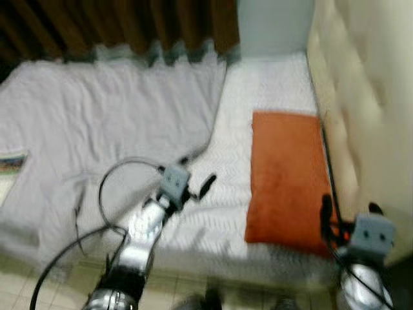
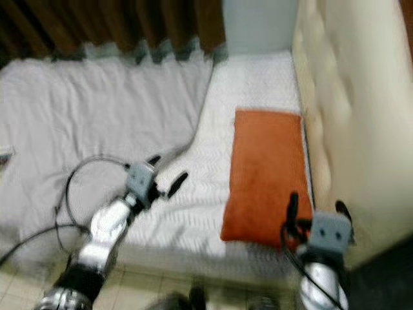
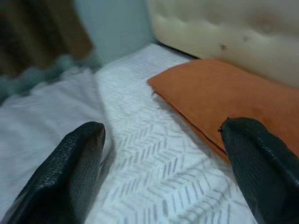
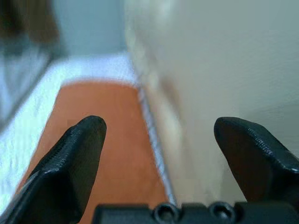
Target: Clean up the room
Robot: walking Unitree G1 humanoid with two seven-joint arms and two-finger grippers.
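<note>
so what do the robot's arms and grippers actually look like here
Both arms are shiny silver metal tubes with dark joint bands, each ending in a small grey boxy wrist block. The left gripper and right gripper each carry two long black fingers with a finely textured, rounded surface. Thin black cables loop loosely off the left arm.

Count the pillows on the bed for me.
1. An orange pillow lies on the bed beside the padded headboard, near the right gripper. Others could be hidden under the grey blanket.
</note>
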